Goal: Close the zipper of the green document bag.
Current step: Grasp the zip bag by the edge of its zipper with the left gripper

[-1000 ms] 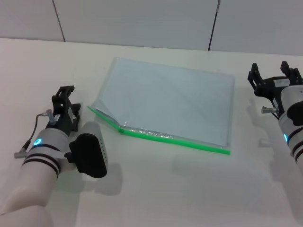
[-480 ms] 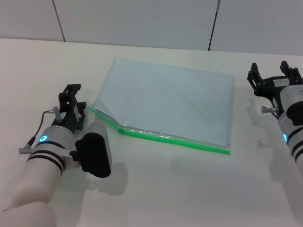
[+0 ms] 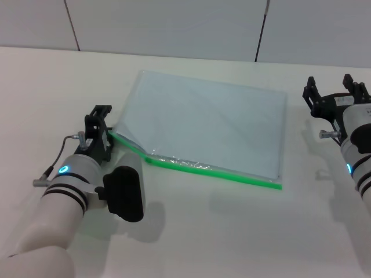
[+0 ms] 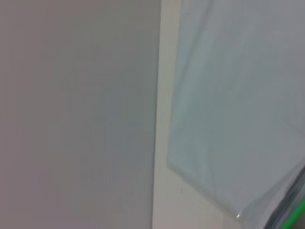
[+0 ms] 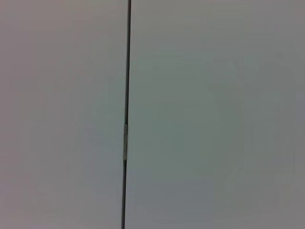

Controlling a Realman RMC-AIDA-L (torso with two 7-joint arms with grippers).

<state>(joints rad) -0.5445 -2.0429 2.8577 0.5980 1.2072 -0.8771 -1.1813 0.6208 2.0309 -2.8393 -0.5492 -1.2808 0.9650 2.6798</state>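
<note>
Inspecting the bench (image 3: 191, 243), we find the bag (image 3: 208, 121) lying flat, its zipper (image 3: 214, 171) running rightward from the empty, part-open left pincer (image 3: 100, 128) beside its gaping end, the open right pincer (image 3: 335, 92) well apart.

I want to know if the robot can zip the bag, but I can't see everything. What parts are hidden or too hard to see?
- Zipper slider: head view, too small to find on the green strip.
- Left claw tips: head view, seen from behind, so its grip near the green document bag corner is unclear.
- Right claw: right wrist view shows only wall.
- Left wrist view: blurred; bag cut off by the edge.
</note>
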